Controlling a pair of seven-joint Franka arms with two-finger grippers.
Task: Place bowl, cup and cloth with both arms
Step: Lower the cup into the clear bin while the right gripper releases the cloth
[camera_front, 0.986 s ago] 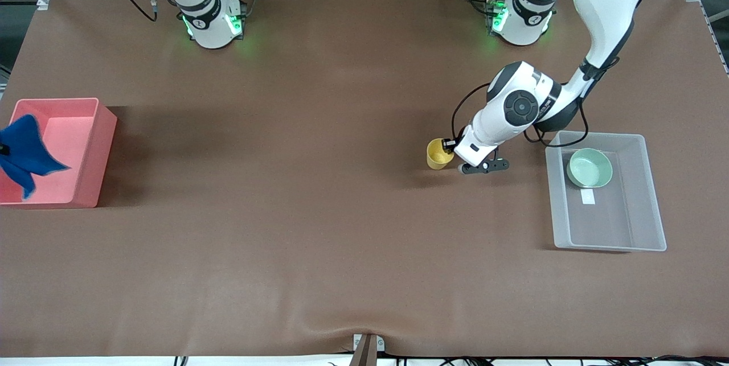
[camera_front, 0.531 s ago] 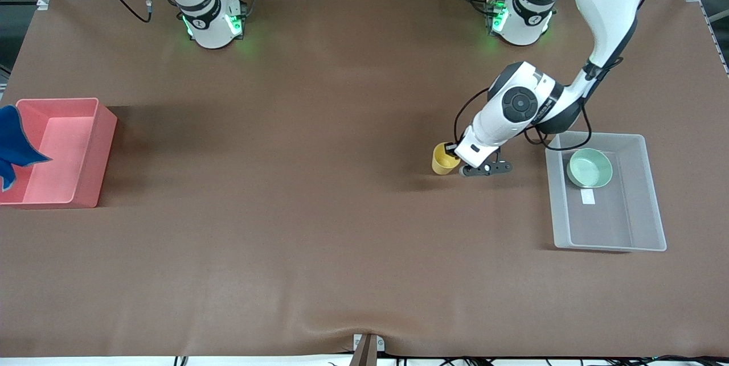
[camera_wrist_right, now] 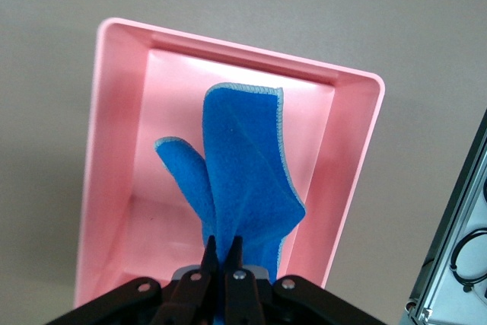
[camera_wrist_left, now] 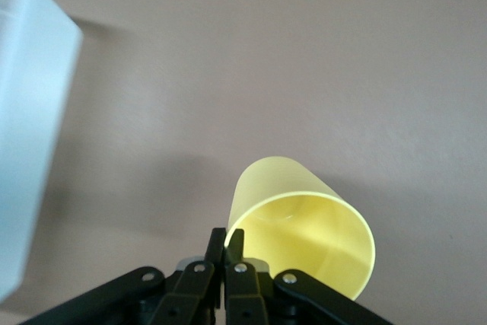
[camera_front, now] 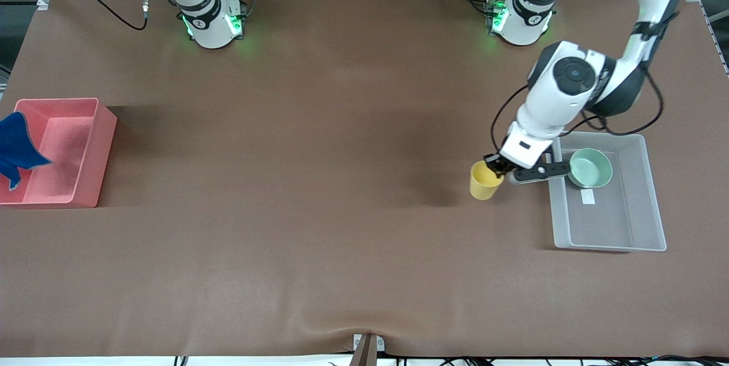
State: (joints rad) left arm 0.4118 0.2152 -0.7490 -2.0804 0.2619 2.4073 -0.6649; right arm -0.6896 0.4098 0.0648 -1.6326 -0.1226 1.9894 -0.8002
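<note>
A: What sits nearest the front camera?

B: The clear plastic tray (camera_front: 646, 241), toward the left arm's end of the brown table (camera_front: 319, 229). The mint-green bowl (camera_front: 591, 168) rests inside it, in the part of the tray farthest from the camera.

A: And the cup?

B: The yellow cup (camera_front: 484, 180) is off the table, tilted, just beside the tray's rim and over bare tabletop. The left gripper (camera_front: 499, 167) has its fingers pinched tight on the cup's rim; the left wrist view shows the cup (camera_wrist_left: 303, 232) with its wall clamped between the fingertips of the gripper (camera_wrist_left: 226, 253), and the tray's pale wall (camera_wrist_left: 30, 135) off to one side.

A: The cloth?

B: At the right arm's end. The royal-blue cloth (camera_front: 16, 147) hangs at the frame's edge over the pink bin (camera_front: 94, 149). In the right wrist view the right gripper (camera_wrist_right: 222, 253) is closed on the cloth (camera_wrist_right: 243, 180), which dangles above the bin's open interior (camera_wrist_right: 114, 173).

A: Farthest back?

B: The two arm bases, with green lights, along the table's edge.
</note>
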